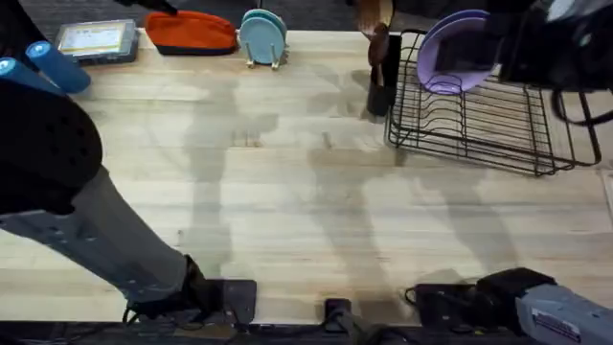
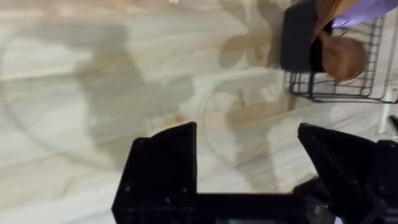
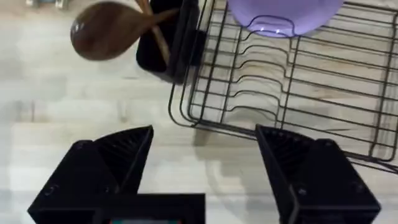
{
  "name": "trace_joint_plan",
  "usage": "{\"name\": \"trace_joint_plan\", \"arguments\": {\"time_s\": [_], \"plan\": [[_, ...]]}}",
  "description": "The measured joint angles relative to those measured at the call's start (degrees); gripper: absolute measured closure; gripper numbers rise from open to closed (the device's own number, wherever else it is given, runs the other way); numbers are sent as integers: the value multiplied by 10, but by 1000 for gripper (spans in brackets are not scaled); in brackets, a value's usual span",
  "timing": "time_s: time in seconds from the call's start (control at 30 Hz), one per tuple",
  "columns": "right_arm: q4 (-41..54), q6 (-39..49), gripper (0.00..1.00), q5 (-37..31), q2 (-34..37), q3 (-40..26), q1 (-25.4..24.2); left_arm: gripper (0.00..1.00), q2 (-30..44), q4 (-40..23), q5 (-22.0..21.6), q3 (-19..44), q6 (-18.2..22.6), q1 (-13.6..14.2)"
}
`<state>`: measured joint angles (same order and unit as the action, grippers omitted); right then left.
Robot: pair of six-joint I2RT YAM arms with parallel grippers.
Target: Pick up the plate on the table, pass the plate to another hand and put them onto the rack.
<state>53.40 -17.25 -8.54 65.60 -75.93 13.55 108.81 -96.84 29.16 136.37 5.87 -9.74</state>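
The lavender plate stands upright among the prongs at the far left end of the black wire rack. In the right wrist view the plate rests in the rack, and my right gripper hangs open and empty over the table just off the rack's edge. The right arm looms dark above the rack's right end. My left gripper is open over bare table, holding nothing, with the rack's corner and a sliver of the plate farther off.
A black utensil holder with wooden spoons stands against the rack's left side. Teal plates on a small stand, an orange item, a box and blue cylinders line the far left edge.
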Motion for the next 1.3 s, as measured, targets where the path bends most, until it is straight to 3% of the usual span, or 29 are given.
{"name": "trace_joint_plan", "arguments": {"time_s": [0.27, 0.6, 1.03, 1.3], "plan": [[2, -6, 9, 0, 0, -20, -36, 6, -25, 0, -38, 8, 0, 2], [-22, -6, 9, 0, 0, -20, -36, 6, -53, 31, -51, 12, 0, 10], [-22, -6, 9, 0, 0, -20, -36, 5, -53, 85, -127, 12, 0, 100], [-22, -7, 9, 0, 0, -20, -36, 6, -53, 88, -154, 12, 2, 114]]}}
